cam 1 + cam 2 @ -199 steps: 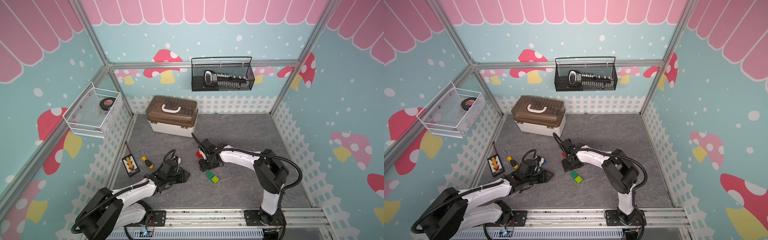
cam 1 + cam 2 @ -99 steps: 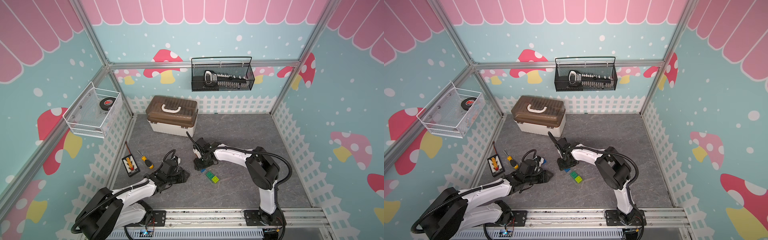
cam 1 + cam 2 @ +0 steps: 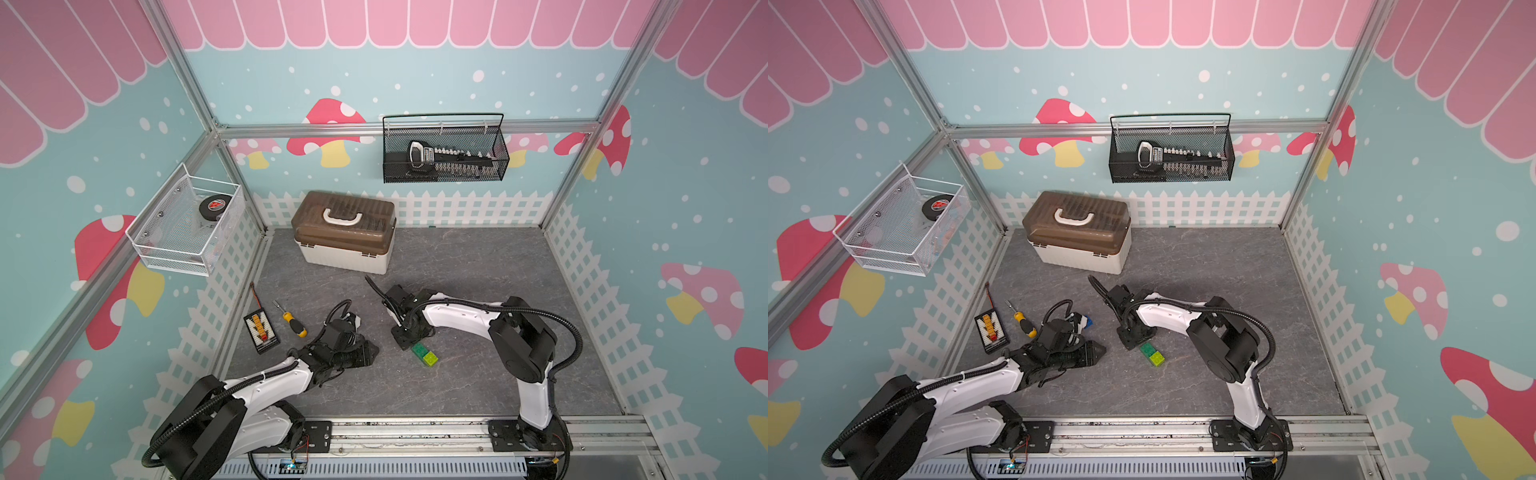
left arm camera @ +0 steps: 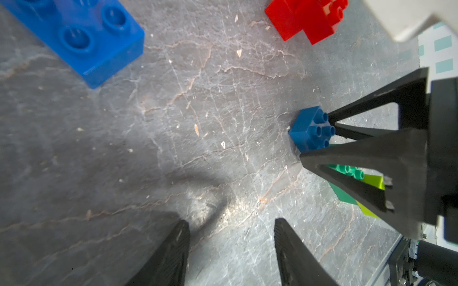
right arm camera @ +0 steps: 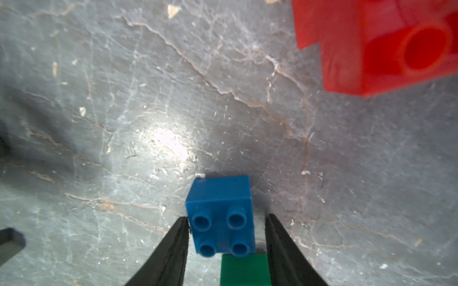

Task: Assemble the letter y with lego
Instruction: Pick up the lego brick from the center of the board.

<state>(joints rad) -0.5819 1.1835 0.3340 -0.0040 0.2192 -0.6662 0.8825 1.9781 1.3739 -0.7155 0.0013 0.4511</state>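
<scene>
Loosely, right tool [image 5: 226, 218] straddles blue brick [image 5: 220, 198] by green bar [image 5: 244, 270], unclenched; left tool [image 4: 231, 221] gapes empty.

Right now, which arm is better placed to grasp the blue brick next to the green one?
Right. The right claw straddles the blue brick, a finger on each side. The left claw hangs open over bare floor, away from it.

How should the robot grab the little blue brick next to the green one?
Pinch the small blue brick by its two flat, opposite side walls, coming down from above. It sits studs-up, and the dark green brick sits against a third side. The right gripper straddles exactly those two free walls.
</scene>
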